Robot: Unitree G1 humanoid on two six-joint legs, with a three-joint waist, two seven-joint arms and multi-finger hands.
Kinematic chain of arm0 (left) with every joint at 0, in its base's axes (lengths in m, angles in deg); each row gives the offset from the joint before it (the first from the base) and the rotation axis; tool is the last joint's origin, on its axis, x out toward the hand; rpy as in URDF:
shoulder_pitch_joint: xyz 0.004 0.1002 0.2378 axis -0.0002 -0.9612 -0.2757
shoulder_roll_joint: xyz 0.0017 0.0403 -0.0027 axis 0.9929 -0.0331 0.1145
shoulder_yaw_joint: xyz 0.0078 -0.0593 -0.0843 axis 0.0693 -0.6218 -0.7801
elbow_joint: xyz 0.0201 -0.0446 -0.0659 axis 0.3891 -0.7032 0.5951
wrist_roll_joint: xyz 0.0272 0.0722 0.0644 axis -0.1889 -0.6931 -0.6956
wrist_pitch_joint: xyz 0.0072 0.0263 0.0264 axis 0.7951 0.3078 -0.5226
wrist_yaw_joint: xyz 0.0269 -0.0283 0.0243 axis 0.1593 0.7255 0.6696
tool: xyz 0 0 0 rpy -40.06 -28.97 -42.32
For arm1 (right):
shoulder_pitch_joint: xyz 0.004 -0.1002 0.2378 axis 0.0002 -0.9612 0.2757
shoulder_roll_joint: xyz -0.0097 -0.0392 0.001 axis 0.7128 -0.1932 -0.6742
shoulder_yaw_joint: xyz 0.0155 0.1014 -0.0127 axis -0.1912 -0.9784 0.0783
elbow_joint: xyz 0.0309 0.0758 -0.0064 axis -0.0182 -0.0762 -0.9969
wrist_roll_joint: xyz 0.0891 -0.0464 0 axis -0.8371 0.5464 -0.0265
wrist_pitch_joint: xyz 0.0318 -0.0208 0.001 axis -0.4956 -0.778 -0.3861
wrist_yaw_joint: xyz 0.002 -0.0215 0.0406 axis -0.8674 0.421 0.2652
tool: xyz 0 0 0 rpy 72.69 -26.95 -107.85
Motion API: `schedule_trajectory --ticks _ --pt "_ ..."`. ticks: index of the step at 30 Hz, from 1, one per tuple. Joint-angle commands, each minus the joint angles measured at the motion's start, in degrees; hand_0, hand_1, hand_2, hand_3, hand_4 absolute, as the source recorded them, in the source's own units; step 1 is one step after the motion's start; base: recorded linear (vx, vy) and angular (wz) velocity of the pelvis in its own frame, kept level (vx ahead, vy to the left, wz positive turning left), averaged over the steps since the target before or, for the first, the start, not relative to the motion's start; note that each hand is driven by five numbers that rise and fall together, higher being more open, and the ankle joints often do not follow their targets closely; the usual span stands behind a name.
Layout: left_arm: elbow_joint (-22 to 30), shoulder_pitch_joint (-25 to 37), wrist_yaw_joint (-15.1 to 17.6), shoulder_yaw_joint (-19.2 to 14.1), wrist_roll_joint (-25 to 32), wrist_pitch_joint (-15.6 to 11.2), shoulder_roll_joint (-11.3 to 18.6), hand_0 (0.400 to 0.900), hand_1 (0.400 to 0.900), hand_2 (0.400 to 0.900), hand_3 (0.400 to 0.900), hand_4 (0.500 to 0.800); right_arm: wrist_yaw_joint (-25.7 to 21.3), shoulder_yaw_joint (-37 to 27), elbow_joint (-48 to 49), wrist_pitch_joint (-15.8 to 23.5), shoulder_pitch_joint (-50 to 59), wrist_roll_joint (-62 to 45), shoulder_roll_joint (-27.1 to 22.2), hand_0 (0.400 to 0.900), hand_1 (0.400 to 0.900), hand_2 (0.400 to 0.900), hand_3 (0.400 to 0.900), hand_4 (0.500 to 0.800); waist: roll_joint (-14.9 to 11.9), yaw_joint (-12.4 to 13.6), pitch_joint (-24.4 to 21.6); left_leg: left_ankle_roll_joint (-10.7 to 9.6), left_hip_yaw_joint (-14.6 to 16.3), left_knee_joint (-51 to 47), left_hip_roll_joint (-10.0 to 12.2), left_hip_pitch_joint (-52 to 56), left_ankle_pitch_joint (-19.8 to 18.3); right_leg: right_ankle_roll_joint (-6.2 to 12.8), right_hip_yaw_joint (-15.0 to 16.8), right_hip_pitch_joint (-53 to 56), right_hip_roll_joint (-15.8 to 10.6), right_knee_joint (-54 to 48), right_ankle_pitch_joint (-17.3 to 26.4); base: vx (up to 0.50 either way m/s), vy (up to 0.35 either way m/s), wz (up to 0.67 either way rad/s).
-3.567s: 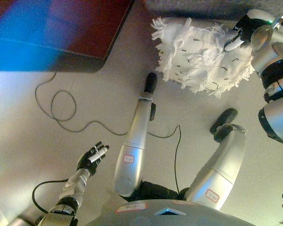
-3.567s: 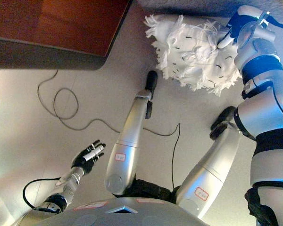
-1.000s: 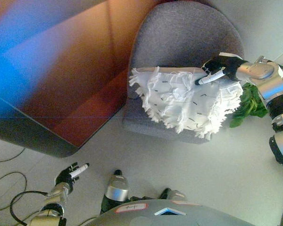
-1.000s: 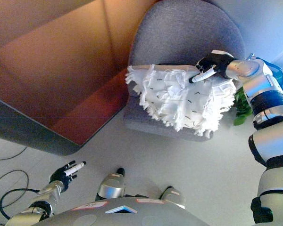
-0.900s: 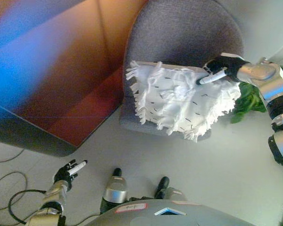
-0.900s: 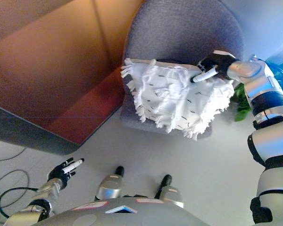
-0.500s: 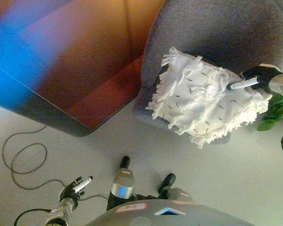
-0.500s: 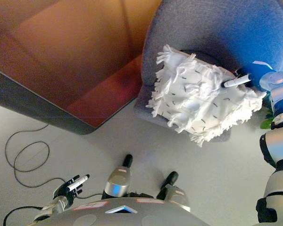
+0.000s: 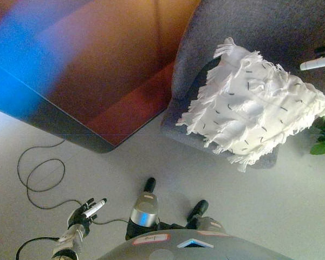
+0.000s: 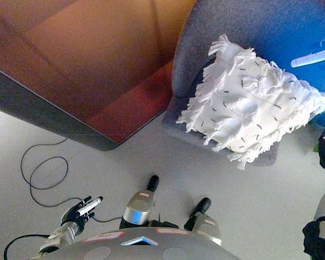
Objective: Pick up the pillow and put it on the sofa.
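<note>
The white fringed pillow (image 9: pixel 257 111) is falling, tilted, above the seat of the grey sofa (image 9: pixel 244 27), its lower fringe hanging over the seat's front edge. My right hand (image 9: pixel 320 62) shows only at the far right edge, above the pillow's upper right corner. A straight white-tipped finger points left and is just apart from the pillow. The rest of that hand is out of view. It also shows in the right eye view (image 10: pixel 311 57). My left hand (image 9: pixel 84 212) hangs low at the lower left over the floor, open and empty.
A large reddish-brown wooden piece with a dark edge (image 9: pixel 97 70) fills the upper left, close against the sofa's left side. A green plant (image 9: pixel 324 135) stands at the right of the sofa. Pale floor (image 9: pixel 151 162) lies in front.
The pillow has gone from hanging in my right hand to falling free above the sofa seat. My right hand has let go and drawn off to the right. The camera has shifted.
</note>
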Motion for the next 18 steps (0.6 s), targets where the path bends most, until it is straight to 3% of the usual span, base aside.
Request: schedule_trajectory --ticks 1,8,12,16,18 --pt "0.06 -1.48 -0.12 4.38 1.4 -2.42 5.67 0.9 0.9 0.9 0.9 0.8 -5.32 6.21 2.51 1.33 6.77 1.21 -4.89 0.9 0.9 0.9 0.9 0.8 -4.57 0.33 -6.08 -0.21 -0.01 -2.66 -2.08 -2.25 4.12 1.53 2.25 1.88 -0.71 5.32 -6.9 0.0 0.016 -0.1" --pt "-1.41 -0.55 -0.49 4.53 1.71 -2.7 5.31 0.9 0.9 0.9 0.9 0.8 -9.65 4.13 5.39 3.06 4.86 -4.01 -6.45 0.9 0.9 0.9 0.9 0.8 -6.28 -2.35 -8.15 0.3 2.12 -3.47 -2.09 0.74 2.98 2.1 3.99 3.37 -0.58 3.55 -5.96 -0.02 0.04 -0.17" --pt "-1.0 0.51 -0.31 3.88 2.41 -2.03 5.05 0.9 0.9 0.9 0.9 0.8 -10.33 -1.1 14.32 5.59 -2.51 -8.12 -7.44 0.9 0.9 0.9 0.9 0.8 -6.8 -4.8 -8.95 0.6 4.66 -3.89 -1.84 2.55 2.01 2.74 5.07 3.5 -1.0 2.92 -5.16 -0.09 0.072 -0.27" --pt "0.15 1.42 1.03 2.27 2.31 -0.59 4.25 0.9 0.9 0.9 0.9 0.8 -17.46 -13.82 34.63 6.7 -21.27 -9.7 -4.53 0.9 0.9 0.9 0.9 0.8 -6.57 -8.18 -9.09 1.31 6.95 -3.98 -1.62 4.34 0.81 2.98 7.04 3.01 -1.04 3.44 -5.0 -0.09 0.061 -0.33" --pt "0.89 1.94 2.03 0.46 1.54 0.29 3.37 0.9 0.9 0.9 0.9 0.8 -20.97 -23.4 47.63 7.92 -35.27 -7.29 1.28 0.9 0.9 0.9 0.9 0.8 -6.15 -10.34 -8.93 1.87 8.06 -4.06 -1.53 5.27 0.11 3.03 8.53 2.58 -1.01 3.96 -5.22 -0.08 0.062 -0.33"
